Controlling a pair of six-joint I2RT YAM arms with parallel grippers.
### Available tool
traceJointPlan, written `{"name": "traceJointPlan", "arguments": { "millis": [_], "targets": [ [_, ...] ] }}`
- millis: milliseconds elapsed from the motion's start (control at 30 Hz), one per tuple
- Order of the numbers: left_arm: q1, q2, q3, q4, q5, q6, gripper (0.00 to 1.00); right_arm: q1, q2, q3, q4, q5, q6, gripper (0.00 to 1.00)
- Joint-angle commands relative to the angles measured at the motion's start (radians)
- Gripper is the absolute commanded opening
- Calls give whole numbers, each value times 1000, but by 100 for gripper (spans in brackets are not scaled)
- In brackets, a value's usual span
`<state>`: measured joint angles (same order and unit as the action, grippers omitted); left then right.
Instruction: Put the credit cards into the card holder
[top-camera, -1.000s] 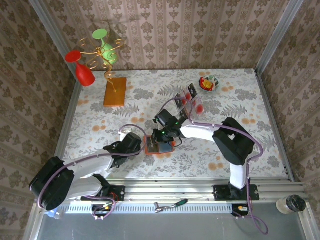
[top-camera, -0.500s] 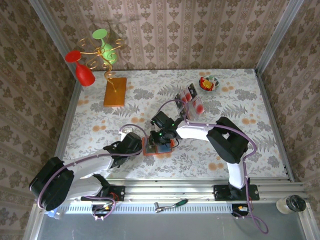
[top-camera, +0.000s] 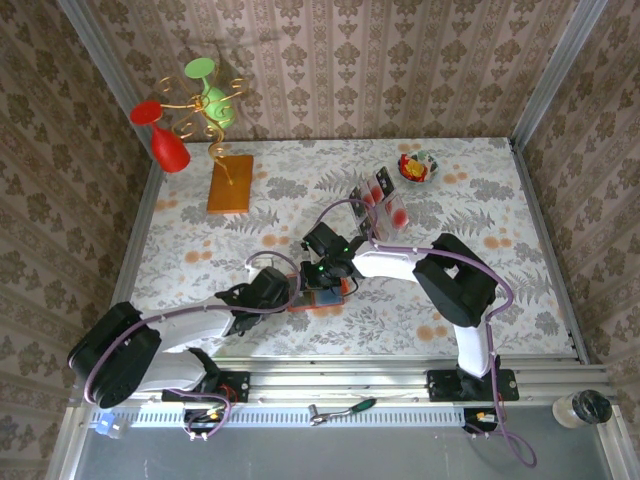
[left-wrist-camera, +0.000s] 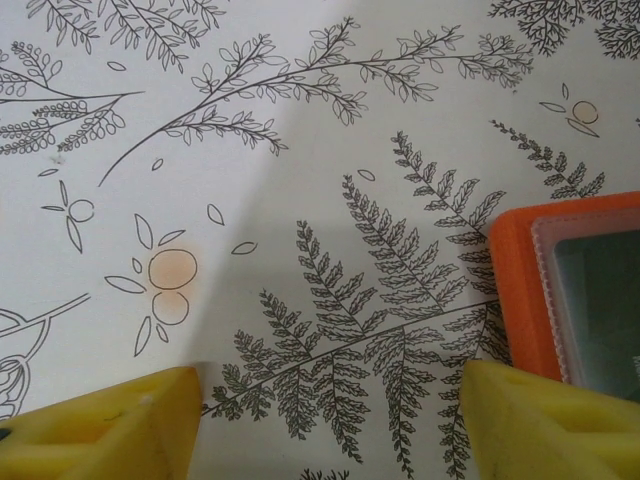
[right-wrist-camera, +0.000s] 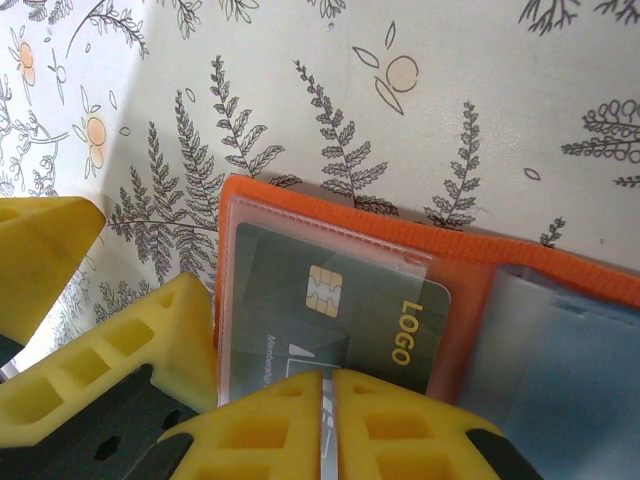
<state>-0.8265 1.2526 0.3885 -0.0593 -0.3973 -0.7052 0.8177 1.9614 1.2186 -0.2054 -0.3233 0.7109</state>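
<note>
Overhead view: card holder lying open on the flowered table, near the front edge, wedged between two robot arms. Left pincer sits at its left side, right pincer just behind it. Spare cards stand in a clear tray, well apart toward the back.

Left wrist view: left pincer with fingers apart, bare table between them. Orange corner of the card holder lies just past the right-hand finger.

Right wrist view: right pincer with tips pressed together over the face of a dark card – contact unclear. The card lies flat, long axis running up and down the view, mostly under a clear sleeve of the card holder. Its right side seems to poke out, so the push probably goes leftward – toward the left pincer's fingers bracing that edge.
</note>
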Motion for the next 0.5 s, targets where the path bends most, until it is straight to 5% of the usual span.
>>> {"name": "traceJointPlan", "arguments": {
  "millis": [0,467],
  "targets": [
    [-8,7,14,7,-17,-20,70,-15,-26,19,-16,3,1,14],
    [-9,12,4,7,-21,-20,70,-56,-66,-49,-20,16,-14,14]
  ]
}}
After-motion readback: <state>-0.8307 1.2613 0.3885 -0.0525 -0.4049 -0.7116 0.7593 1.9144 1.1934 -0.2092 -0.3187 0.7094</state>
